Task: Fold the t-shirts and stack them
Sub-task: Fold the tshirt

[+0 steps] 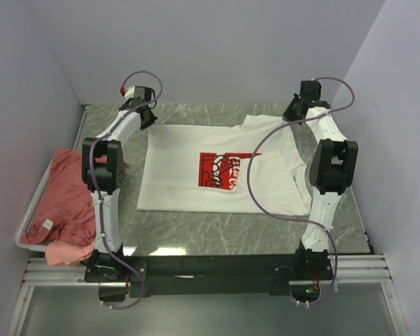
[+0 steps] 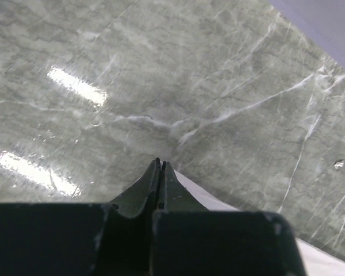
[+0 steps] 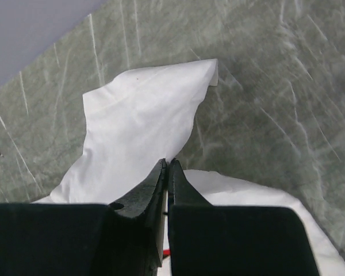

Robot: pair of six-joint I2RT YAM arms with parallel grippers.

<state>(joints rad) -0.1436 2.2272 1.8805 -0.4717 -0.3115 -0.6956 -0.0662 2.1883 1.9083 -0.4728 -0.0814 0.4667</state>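
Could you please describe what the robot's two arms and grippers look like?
Both the left arm and right arm have white links with chunky black joints, and a thin purple-grey cable loops along each. The left gripper and right gripper have dark, tapered fingers. A red cap marks the left wrist.

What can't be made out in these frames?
- Left wrist view: whether the shut left gripper pinches the white t-shirt; its own fingers cover the contact.
- Right wrist view: same for the shut right gripper.
- Top view: lettering on the red print, too small.
- Top view: how many pink t-shirts fill the basket; bunched, left arm overlaps.
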